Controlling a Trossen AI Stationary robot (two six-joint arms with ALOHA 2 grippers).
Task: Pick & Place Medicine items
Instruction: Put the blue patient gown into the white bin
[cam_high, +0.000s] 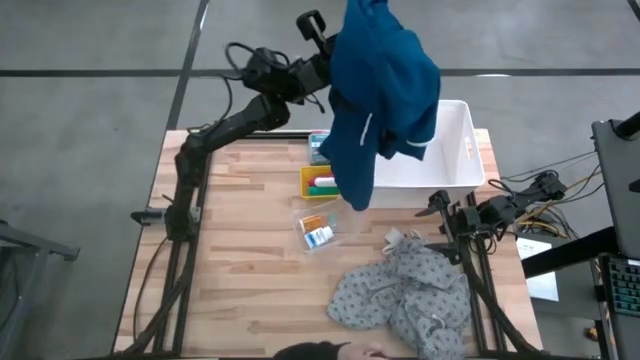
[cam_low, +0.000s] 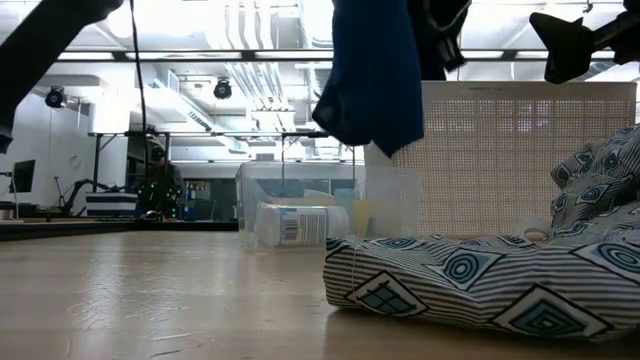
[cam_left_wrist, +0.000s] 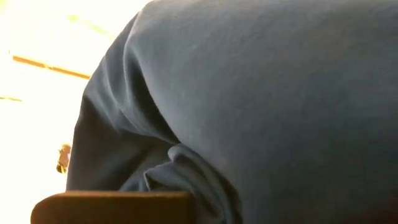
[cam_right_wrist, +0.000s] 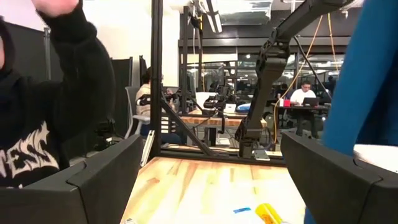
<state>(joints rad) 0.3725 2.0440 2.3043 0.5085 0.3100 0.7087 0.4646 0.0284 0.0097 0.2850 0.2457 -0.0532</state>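
My left gripper (cam_high: 330, 55) is raised over the table's far edge, shut on a large dark blue cloth (cam_high: 380, 90) that hangs over the white bin (cam_high: 455, 150). The medicine items lie on the table. Red and green tubes lie in a yellow tray (cam_high: 320, 183), and a white-and-blue bottle (cam_high: 318, 235) lies on its side in a clear box (cam_low: 295, 225). A grey patterned cloth (cam_high: 410, 295) lies heaped near the front right. My right gripper (cam_right_wrist: 205, 186) waits open at the table's right side, with nothing between its fingers. My left gripper holds the dark blue cloth by a bunched fold near its top (cam_left_wrist: 186, 162). The cloth itself covers the fingertips, so the kind of hold does not show. The cloth hangs slack below the gripper, and its lower end (cam_low: 372, 125) is clear of the table.
The white bin stands at the far right, its lattice wall (cam_low: 520, 160) behind the cloths. A teal item (cam_high: 317, 146) lies beside the bin. A person in a dark sleeve (cam_right_wrist: 56, 106) is at the near edge. Bare wood shows on the table's left half (cam_high: 240, 260).
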